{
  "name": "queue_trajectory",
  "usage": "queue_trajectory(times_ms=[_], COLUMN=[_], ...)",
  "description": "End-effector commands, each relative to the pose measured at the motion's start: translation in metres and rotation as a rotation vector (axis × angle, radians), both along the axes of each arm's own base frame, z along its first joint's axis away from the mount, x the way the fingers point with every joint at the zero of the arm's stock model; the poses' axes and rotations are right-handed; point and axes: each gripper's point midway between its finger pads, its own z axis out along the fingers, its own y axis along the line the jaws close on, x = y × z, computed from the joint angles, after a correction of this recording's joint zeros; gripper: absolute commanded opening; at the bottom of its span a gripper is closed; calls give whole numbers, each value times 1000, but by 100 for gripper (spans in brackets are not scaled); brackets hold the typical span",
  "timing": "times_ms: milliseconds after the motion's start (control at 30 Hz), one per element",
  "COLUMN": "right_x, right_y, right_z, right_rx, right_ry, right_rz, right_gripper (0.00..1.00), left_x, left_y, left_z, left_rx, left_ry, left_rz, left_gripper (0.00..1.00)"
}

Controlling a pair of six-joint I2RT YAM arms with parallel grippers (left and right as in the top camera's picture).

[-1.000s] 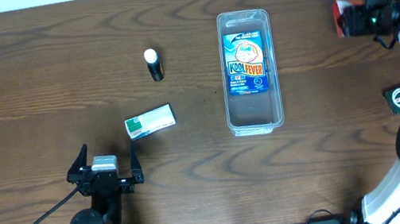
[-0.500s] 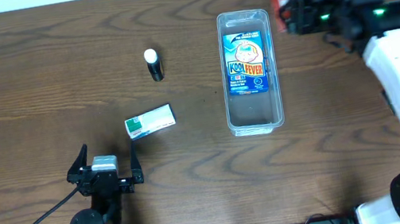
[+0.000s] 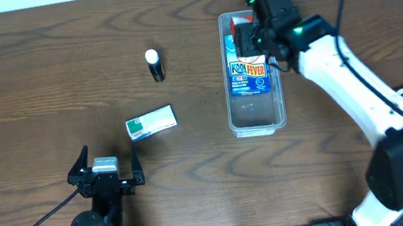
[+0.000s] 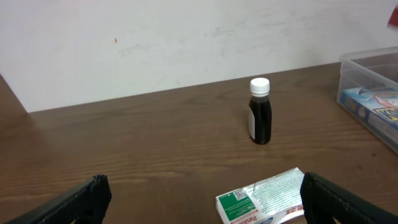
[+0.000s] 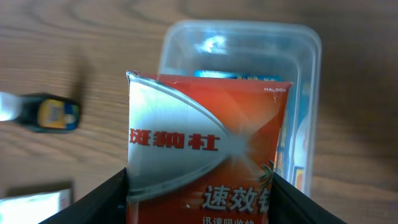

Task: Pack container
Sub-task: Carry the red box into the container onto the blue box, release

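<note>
The right gripper (image 3: 247, 34) has swung in from the far right, jaws clamped on the red box (image 5: 208, 155), and now hangs over the far end of the container (image 3: 255, 112) mid-table, so a drop looks next, while the left gripper (image 4: 199, 208) sits wide apart, idle.

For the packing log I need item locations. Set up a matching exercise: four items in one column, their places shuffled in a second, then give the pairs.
Items
1. dark bottle with white cap
2. green-and-white box
3. blue Kool Fever box
4. red-and-silver packet

Places
A. held in the right claw, over the container
B. lying inside the container
C. standing upright on the table, left of the container
D. lying flat on the table, near the open left claw

Pairs: 1-C, 2-D, 3-B, 4-A
</note>
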Motion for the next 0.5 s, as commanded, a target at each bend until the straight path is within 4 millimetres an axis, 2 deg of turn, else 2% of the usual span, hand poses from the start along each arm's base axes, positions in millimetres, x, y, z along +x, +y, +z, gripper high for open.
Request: queue_trajectory(times_ms=[0, 200, 467], right_x=[9, 15, 18], right_y=[-3, -2, -5], right_z=[-18, -49, -68], right_rx=[-23, -54, -84], right_ry=[17, 54, 74], right_rz=[-91, -98, -108], right_gripper=[63, 63, 64], left_x=[0, 0, 0], left_y=[-2, -2, -2], left_z=[-15, -15, -15], left_rx=[-10, -10, -10], left_ry=[42, 42, 42], left_rz=[-13, -13, -13], left_gripper=[98, 98, 98])
